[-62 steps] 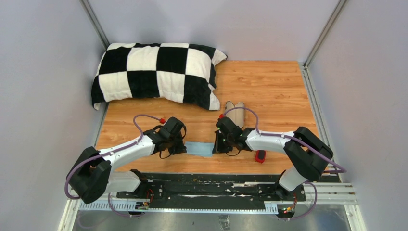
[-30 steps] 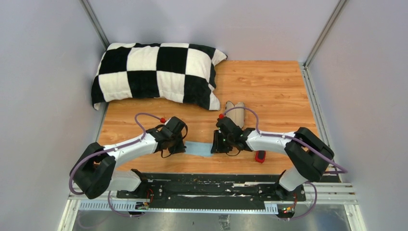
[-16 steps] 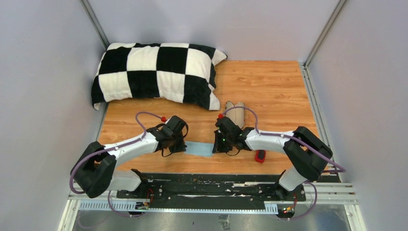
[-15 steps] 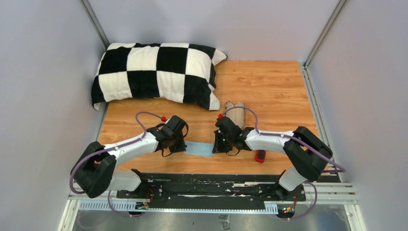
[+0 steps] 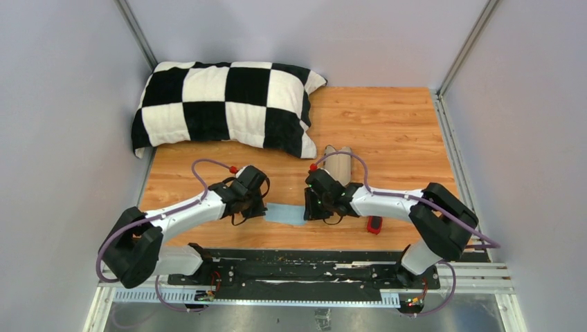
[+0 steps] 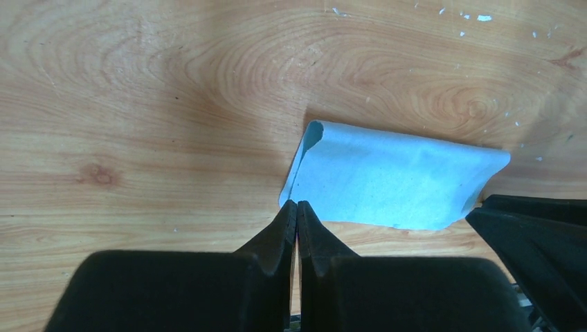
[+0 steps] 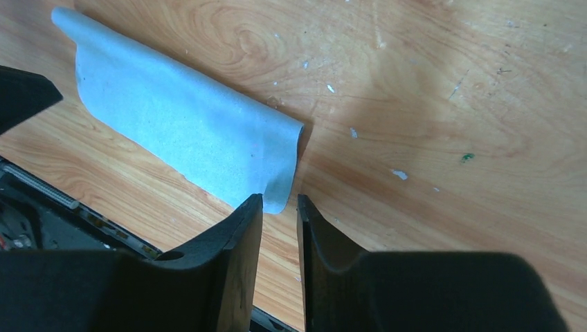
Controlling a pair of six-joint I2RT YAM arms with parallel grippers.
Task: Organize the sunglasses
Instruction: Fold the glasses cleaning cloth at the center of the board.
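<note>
At blue cloth (image 6: 394, 180) corners: left end effector (image 6: 296, 207) shut, right end effector (image 7: 279, 206) narrow

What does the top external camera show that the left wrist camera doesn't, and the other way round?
Only the top external view shows the checkered pillow, the oblong case and the red sunglasses near the table's front edge. Only the left wrist view shows the left claw close up, with its fingers shut at a corner of the light blue cloth, and the curled fold along that cloth's left edge. Both show the cloth lying on the wooden table, with the left claw at one end of it.
</note>
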